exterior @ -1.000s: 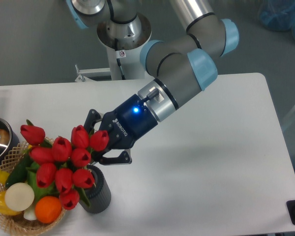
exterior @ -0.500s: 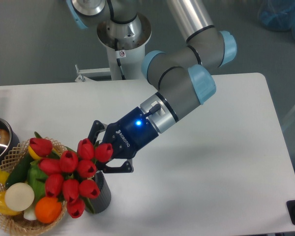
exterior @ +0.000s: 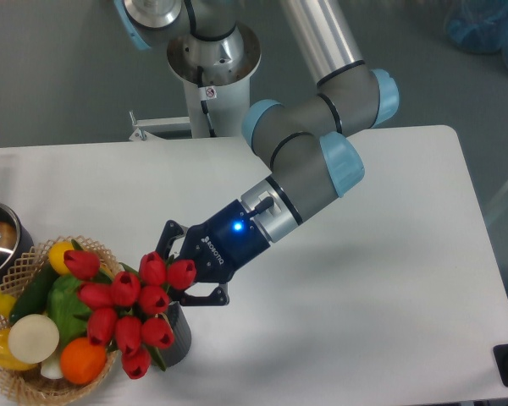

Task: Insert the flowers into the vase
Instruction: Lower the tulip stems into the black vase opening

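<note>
The pincer (exterior: 171, 272) is sinking straight down compared with a second ago, and the flowers (exterior: 129, 306) are riding down with it: the red heads that stood high over the basket (exterior: 27, 382) a moment back now sit bunched tighter and lower, right in front of the pincer's tips. Its jaws look clamped on the flowers' stems, though the buds hide the actual contact, so that grip is a judgement. The vase (exterior: 178, 338) stands just below the pincer, unmoved, with the bouquet's lower heads overlapping its rim. That reads as the stems going into the opening now, insertion underway rather than finished. The bunch leans out toward the basket side, away from the wrist, so it may tip the vase if let go early.
</note>
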`<state>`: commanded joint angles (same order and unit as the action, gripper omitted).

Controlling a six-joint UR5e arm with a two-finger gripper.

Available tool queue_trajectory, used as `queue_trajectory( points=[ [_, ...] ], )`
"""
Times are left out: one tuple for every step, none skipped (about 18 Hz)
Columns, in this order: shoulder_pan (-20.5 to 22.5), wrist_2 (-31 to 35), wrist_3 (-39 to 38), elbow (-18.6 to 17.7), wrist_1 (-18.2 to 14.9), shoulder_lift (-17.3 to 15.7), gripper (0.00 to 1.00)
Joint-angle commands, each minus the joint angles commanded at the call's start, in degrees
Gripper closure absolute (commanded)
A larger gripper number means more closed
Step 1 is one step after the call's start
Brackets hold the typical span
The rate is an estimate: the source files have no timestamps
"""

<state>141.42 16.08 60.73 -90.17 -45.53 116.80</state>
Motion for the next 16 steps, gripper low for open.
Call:
queue_trajectory(
  points=[
    [-0.09, 0.09, 0.09, -0.26, 0.0, 0.18, 0.84],
    [-0.09, 0.09, 0.09, -0.53, 0.44, 0.61, 0.82],
    [-0.17, 0.09, 0.18, -0.79, 1.05, 0.7, 0.82],
    [-0.35, 0.09, 0.09, -1.05, 1.23, 0.79, 0.82],
    [-0.44, 0.17, 0.09, -1.23, 1.23, 0.79, 0.82],
    [-0.44, 0.26, 0.18, -1.41, 1.23, 0.88, 0.82],
    [-0.44, 0.44, 0.18, -1.49, 1.23, 0.88, 0.81],
    [-0.53, 0.7, 0.09, -1.5, 1.23, 0.97, 0.79],
    [-0.53, 0.88, 0.09, -1.5, 1.23, 0.97, 0.79],
    [-0.53, 0.88, 0.09, -1.58, 1.23, 0.97, 0.78],
    [-0.53, 0.97, 0.18, -1.76, 1.23, 1.06, 0.76],
    [-0.53, 1.05, 0.18, -1.93, 1.23, 1.32, 0.73],
    [-0.61, 1.05, 0.09, -2.02, 1.23, 1.32, 0.73],
    [-0.62, 1.32, 0.18, -2.02, 1.23, 1.32, 0.72],
    [-0.62, 1.41, 0.09, -2.02, 1.23, 1.41, 0.72],
    [-0.62, 1.41, 0.09, -2.02, 1.23, 1.41, 0.7]
  ],
)
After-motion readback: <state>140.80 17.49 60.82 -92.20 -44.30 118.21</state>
